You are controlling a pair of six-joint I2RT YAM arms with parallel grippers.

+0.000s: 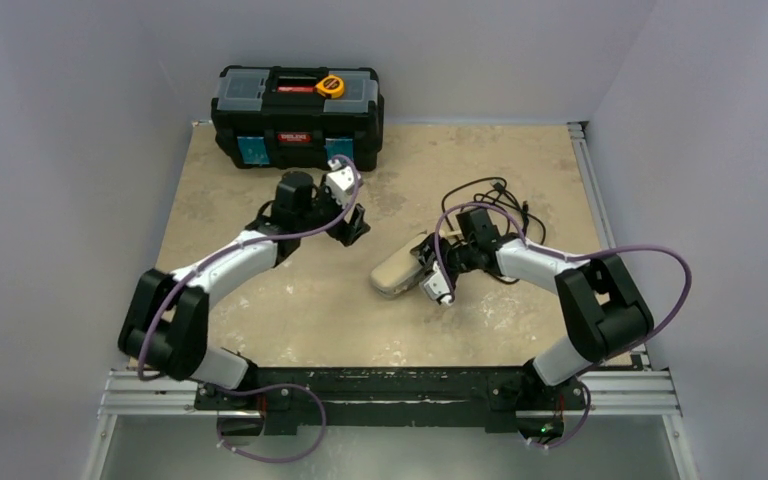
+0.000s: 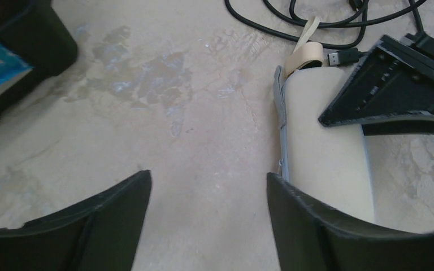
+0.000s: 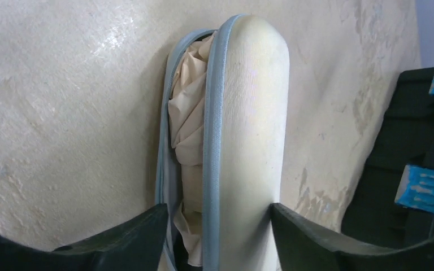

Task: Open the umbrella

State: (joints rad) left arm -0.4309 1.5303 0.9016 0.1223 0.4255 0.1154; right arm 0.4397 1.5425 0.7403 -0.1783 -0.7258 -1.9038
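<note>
Center-right on the table (image 1: 260, 320), right gripper (image 1: 424, 273) straddled the zip-cased umbrella (image 1: 392, 276), jaws wide; can't tell if clamped. Up-left of that, left gripper (image 1: 352, 222) hovered wide open near the black toolbox (image 1: 295, 115).

Umbrella (image 3: 251, 124): cream outer cloth with a fine weave, matt; grey ribbed edging; thin, crumpled beige fabric inside.
Strap (image 2: 307, 53): tan woven band, matt.
Table (image 2: 192, 141): mottled beige, stone-like surface, mostly matt, with worn patches that shine a little.
Toolbox (image 1: 296, 140): black moulded plastic with a slight sheen; smoky translucent plastic lids on top.
Cables (image 2: 260, 28): black rubbery sheath, smooth, faintly glossy.
Left gripper (image 2: 209, 186): black plastic fingers, matt, with rough, grainy edges.
Rail (image 1: 588, 180): bare silvery metal.
</note>
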